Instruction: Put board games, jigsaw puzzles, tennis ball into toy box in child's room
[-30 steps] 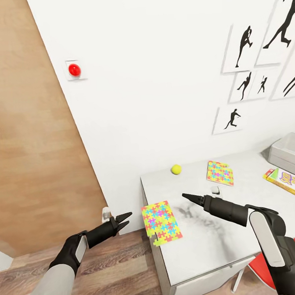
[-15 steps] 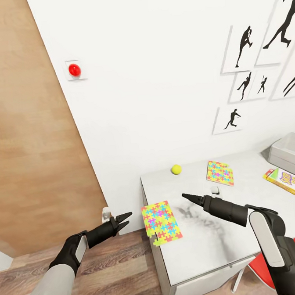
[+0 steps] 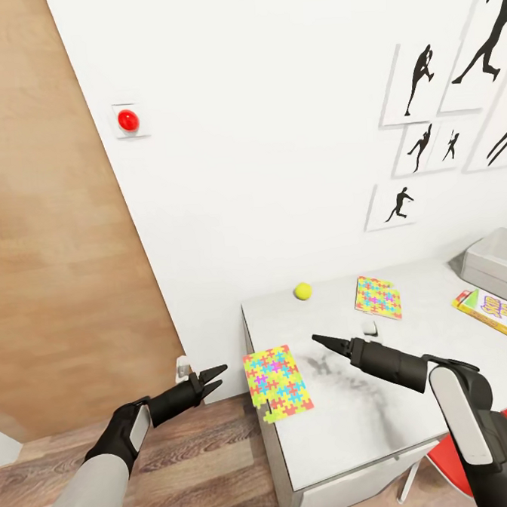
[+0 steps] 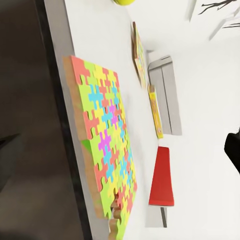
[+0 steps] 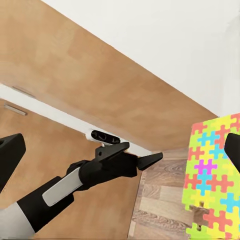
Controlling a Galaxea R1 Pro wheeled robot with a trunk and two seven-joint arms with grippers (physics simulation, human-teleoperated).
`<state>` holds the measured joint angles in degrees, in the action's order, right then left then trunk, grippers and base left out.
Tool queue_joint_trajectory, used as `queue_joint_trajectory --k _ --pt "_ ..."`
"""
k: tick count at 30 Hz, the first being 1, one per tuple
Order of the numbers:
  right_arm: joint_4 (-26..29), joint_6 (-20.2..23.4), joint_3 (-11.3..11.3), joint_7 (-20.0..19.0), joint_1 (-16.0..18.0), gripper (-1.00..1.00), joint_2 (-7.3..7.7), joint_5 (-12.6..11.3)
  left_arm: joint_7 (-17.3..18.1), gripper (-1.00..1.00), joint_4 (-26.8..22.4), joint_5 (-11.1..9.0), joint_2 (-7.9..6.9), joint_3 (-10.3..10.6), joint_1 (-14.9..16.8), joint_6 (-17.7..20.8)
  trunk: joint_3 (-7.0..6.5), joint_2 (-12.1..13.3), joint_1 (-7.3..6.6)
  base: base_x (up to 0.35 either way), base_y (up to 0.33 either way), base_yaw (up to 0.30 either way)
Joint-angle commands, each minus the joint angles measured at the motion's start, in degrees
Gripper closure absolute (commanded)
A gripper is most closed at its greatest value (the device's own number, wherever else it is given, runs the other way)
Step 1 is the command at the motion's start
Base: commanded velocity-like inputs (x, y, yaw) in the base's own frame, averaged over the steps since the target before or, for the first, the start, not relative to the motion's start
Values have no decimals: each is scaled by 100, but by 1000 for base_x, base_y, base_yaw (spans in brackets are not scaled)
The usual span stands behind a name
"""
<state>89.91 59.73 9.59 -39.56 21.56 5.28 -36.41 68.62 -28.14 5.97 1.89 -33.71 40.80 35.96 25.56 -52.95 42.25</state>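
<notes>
Our left gripper (image 3: 215, 379) is hanging off the table's (image 3: 356, 420) end, over the wood floor (image 3: 185, 470), fingers parted a little, holding nothing, tips pointing at the near jigsaw puzzle (image 3: 277, 383). That puzzle is lying flat at the table's end edge, one corner overhanging it; the left wrist view is showing it (image 4: 102, 145) at a slant right ahead of the fingers. Our right gripper (image 3: 320, 342) is hovering above the tabletop just beside the same puzzle, on its other side, pointing toward the left one; the tips are looking pinched together to a point and empty, though from the right wrist view, where the dark fingertips (image 5: 10, 152) are sitting at the frame's sides, we are seeing them apart, so we cannot tell its state for sure. Further out, the tennis ball (image 3: 302, 291) is sitting near the wall, the second jigsaw puzzle (image 3: 377, 297) is lying beside it, a colourful board game (image 3: 498, 313) is resting farther along, and the grey toy box (image 3: 498, 263) is standing beyond that at the frame edge. Black silhouette pictures (image 3: 426, 120) are hanging on the white wall above.
</notes>
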Motion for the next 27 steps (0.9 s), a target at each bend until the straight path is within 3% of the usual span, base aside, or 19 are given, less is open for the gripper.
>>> queue_joint_trajectory --k 1,7,17,27 --pt "17 27 -11 -150 -40 -100 -5 25 38 -100 -8 59 7 -48 7 55 6 -5 1 0 0 0" --pt "46 27 -304 -695 -137 -100 -159 27 38 -100 -8 66 43 -51 4 46 6 -5 1 0 0 0" --pt "53 27 -268 -824 -152 -100 -227 28 38 -100 -8 71 117 -57 6 46 186 -406 220 0 0 0" --pt "-8 -79 -327 -816 -152 -100 -550 96 -36 -100 159 60 443 -14 -52 -141 185 -405 220 0 0 0"
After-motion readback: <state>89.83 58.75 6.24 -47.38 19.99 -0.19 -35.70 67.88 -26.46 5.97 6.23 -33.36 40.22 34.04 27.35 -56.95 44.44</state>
